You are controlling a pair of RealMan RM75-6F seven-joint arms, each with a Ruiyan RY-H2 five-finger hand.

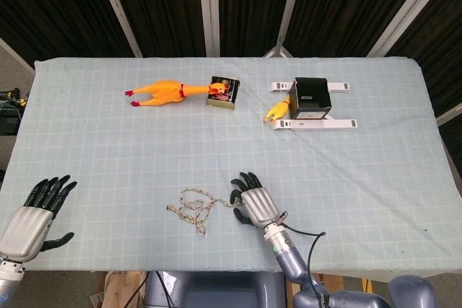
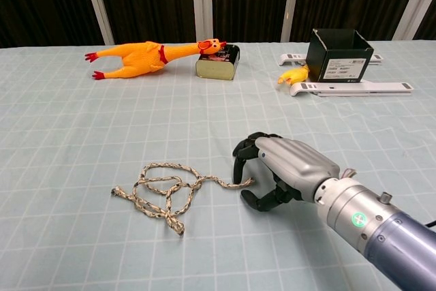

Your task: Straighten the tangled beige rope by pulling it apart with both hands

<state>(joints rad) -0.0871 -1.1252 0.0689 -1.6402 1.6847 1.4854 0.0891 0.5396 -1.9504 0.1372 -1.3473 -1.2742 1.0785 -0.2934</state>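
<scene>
The tangled beige rope [image 1: 193, 207] [image 2: 165, 191] lies in loops near the table's front edge, with one loose end trailing right. My right hand [image 1: 254, 205] [image 2: 289, 167] hovers over that end; its dark fingers [image 2: 240, 161] curl down on one side and the thumb sits on the other, with a gap between them and nothing pinched. My left hand [image 1: 33, 214] hangs at the front left corner, far from the rope, fingers spread and empty. The chest view does not show it.
A yellow rubber chicken [image 1: 160, 92] [image 2: 136, 54] and a small tin box [image 1: 223, 91] [image 2: 218, 61] lie at the back. A black box [image 1: 310, 97] [image 2: 338, 55] on white rails, with a small yellow toy [image 1: 276, 111], stands at the back right.
</scene>
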